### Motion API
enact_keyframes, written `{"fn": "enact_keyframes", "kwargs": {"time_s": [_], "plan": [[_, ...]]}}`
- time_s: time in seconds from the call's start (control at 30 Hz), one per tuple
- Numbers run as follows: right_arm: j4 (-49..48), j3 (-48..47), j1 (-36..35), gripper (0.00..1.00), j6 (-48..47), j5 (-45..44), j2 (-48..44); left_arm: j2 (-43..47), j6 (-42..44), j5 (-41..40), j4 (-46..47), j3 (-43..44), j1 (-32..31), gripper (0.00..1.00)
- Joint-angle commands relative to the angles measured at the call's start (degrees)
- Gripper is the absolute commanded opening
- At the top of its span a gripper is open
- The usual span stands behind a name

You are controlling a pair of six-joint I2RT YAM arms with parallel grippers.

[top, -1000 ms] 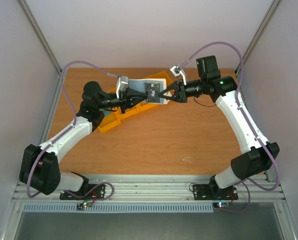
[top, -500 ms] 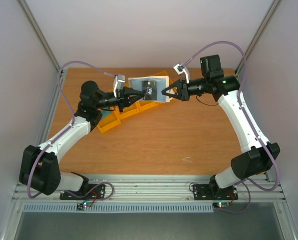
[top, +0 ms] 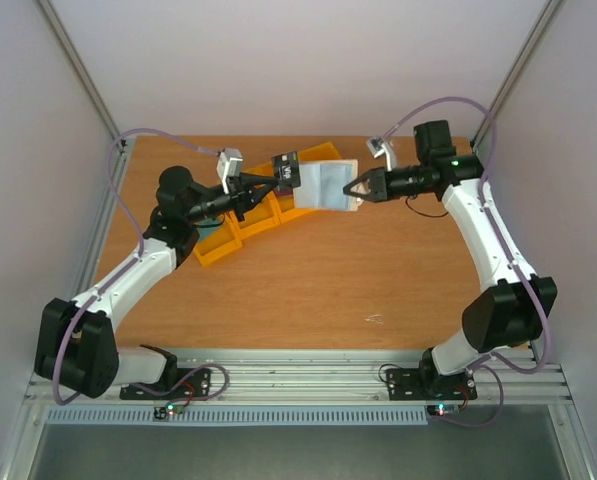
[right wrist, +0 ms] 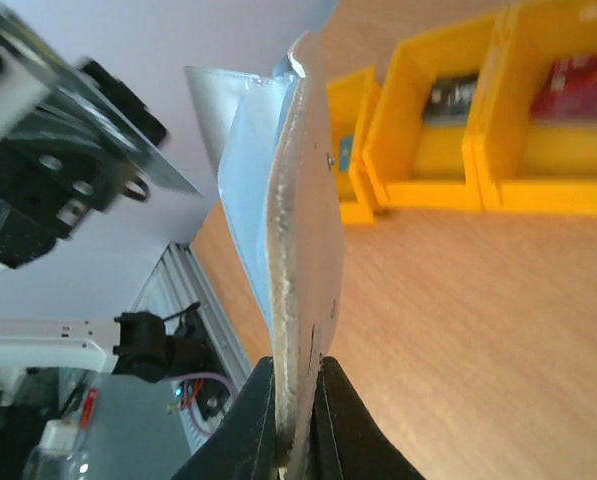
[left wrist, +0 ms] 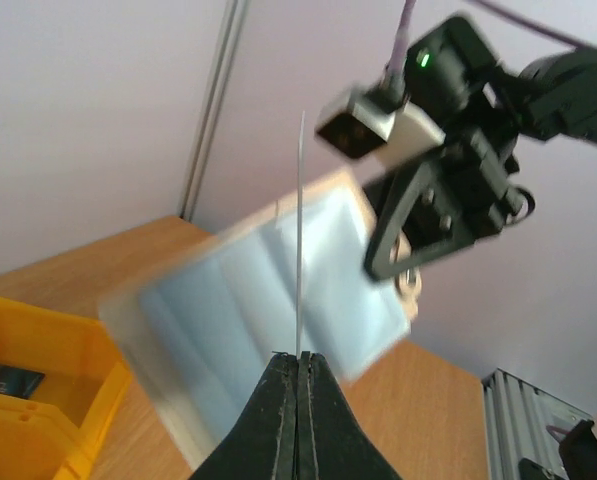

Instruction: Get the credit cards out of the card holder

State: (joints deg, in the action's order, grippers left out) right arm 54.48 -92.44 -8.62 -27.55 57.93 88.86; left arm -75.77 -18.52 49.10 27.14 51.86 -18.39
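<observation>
Now: left gripper (top: 275, 181) clenched on a dark credit card (top: 288, 172), seen edge-on from the left wrist. Right gripper (top: 352, 192) pinches the card holder (top: 323, 185) by its edge. The holder is spread open, aloft beside the yellow bins (top: 236, 228).

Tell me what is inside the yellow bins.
The right wrist view shows a dark card in one yellow bin and a red card in the next. The card holder hides part of a third bin.

In left wrist view, card holder (left wrist: 213, 310) seems blurred.
</observation>
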Motion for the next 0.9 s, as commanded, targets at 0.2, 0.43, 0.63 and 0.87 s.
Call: {"fn": "enact_keyframes", "kwargs": {"time_s": [0.2, 0.43, 0.63, 0.87], "plan": [[2.24, 14.77, -7.35, 0.01, 4.89, -0.06, 9.81, 3.14, -1.04, -4.96, 2.77, -0.78, 0.37, 0.00], [-2.87, 23.02, -7.75, 0.01, 6.56, 1.19, 18.13, 3.99, -1.71, -4.66, 3.48, -1.03, 0.31, 0.00], [-0.80, 24.28, -6.83, 0.16, 7.76, -6.07, 19.61, 4.78, -1.69, -4.45, 3.40, -1.39, 0.30, 0.00], [3.02, 21.43, -4.47, 0.53, 11.03, -27.90, 12.60, 5.26, -1.78, -4.18, 4.23, -1.76, 0.34, 0.00]]}}
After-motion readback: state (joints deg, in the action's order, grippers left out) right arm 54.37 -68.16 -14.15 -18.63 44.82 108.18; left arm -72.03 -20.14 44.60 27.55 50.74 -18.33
